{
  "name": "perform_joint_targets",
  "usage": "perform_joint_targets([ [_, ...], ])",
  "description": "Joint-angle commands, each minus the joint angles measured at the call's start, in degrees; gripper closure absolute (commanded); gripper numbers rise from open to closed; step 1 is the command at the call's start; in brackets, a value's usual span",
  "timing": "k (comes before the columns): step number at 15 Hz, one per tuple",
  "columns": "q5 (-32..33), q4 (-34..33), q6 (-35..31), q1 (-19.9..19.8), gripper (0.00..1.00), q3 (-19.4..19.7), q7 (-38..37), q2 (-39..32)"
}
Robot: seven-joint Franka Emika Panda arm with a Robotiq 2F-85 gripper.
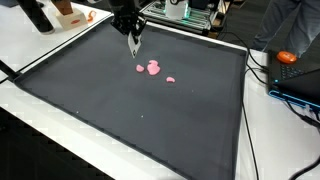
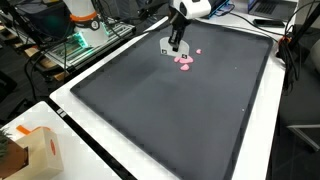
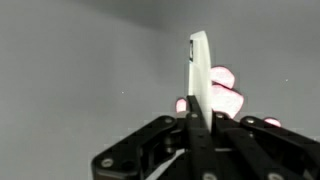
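Observation:
My gripper [image 3: 197,112] is shut on a thin white flat piece [image 3: 199,70] that sticks out past the fingertips. In both exterior views the gripper [image 1: 133,33] [image 2: 176,36] hangs over the far part of a dark grey mat [image 1: 120,110] [image 2: 170,120], with the white piece [image 1: 134,45] [image 2: 166,47] pointing down at it. Pink lumps [image 1: 153,68] [image 2: 185,60] [image 3: 225,90] lie on the mat just beyond the white piece, a smaller one [image 1: 169,79] beside them. I cannot tell whether the piece touches the mat.
A cardboard box [image 2: 40,150] stands on the white table off the mat's corner. Green-lit equipment [image 2: 80,45] and cables sit along one side. An orange object [image 1: 287,57] and a laptop [image 1: 300,80] lie past the mat's edge.

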State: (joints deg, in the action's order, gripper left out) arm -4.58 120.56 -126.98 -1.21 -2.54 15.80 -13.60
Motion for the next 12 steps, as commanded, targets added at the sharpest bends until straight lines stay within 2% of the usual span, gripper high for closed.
perform_joint_targets([
  [1,3.4,2.55,-0.28,1.93,0.99,-0.44,-2.0,3.59],
  [12,7.02,0.5,4.05,7.07,0.99,-3.55,-6.11,7.97],
])
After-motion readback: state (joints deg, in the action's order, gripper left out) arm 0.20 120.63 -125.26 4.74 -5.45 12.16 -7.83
